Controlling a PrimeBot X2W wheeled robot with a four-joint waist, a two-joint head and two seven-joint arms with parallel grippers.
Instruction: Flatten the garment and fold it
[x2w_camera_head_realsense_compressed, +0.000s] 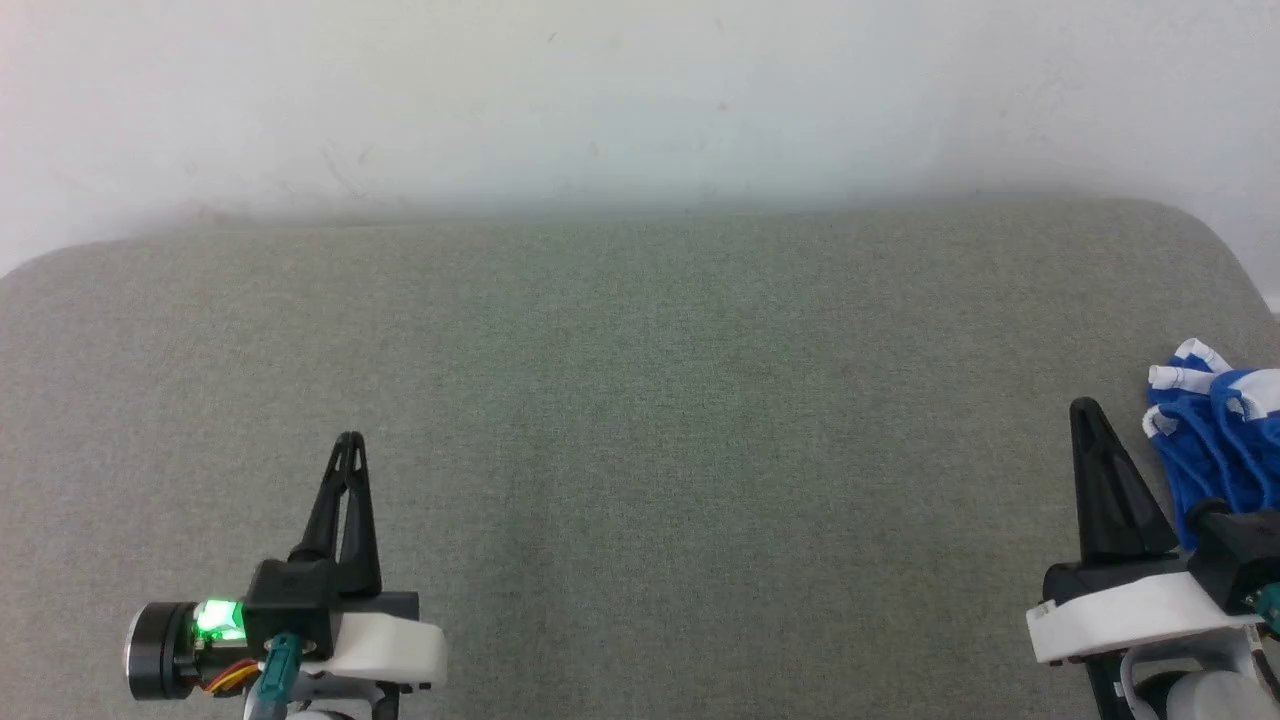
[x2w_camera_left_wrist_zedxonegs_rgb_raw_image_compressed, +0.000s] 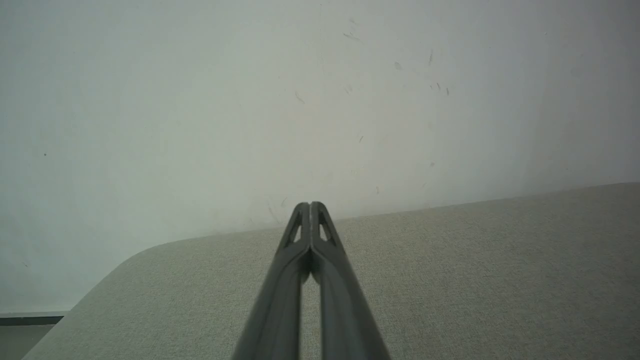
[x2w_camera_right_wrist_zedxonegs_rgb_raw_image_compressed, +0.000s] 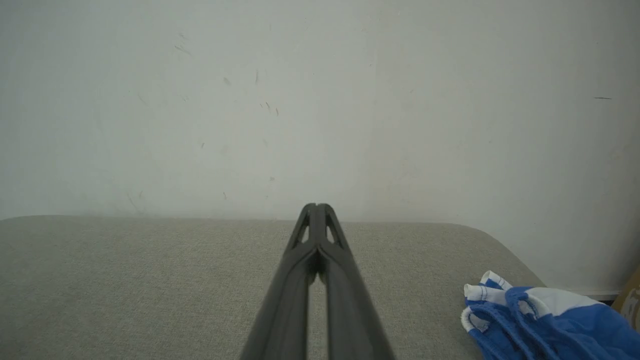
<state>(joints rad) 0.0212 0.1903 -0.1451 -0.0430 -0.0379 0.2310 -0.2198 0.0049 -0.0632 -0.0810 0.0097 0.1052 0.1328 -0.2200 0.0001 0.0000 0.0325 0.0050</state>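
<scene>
Shorts (x2w_camera_head_realsense_compressed: 1215, 440) are bunched in a crumpled heap at the far right edge of the grey fabric surface (x2w_camera_head_realsense_compressed: 640, 400), partly cut off by the head view's border. Blue folds and white trim loops are piled on each other. No leg, waistband line or print is laid out flat. Nothing is flattened and nothing is folded, so the task is judged to be at its very start.

Left gripper (x2w_camera_head_realsense_compressed: 350, 442) is clenched, fingers pressed tip to tip with nothing between them. It is held over bare fabric at lower left, well apart from the shorts.

Right gripper (x2w_camera_head_realsense_compressed: 1085, 408) is likewise clenched on nothing: in the right wrist view the tips meet with just the surface behind them. It is placed just beside the heap, on the heap's left. In that wrist view the heap is seen at lower right, off the finger line. Whether the wrist body touches the cloth cannot be told, since the two overlap in the head view.

Left to do, as judged: fingers to be opened, heap to be gripped and brought toward the middle of the surface, spread, smoothed, then folded.
</scene>
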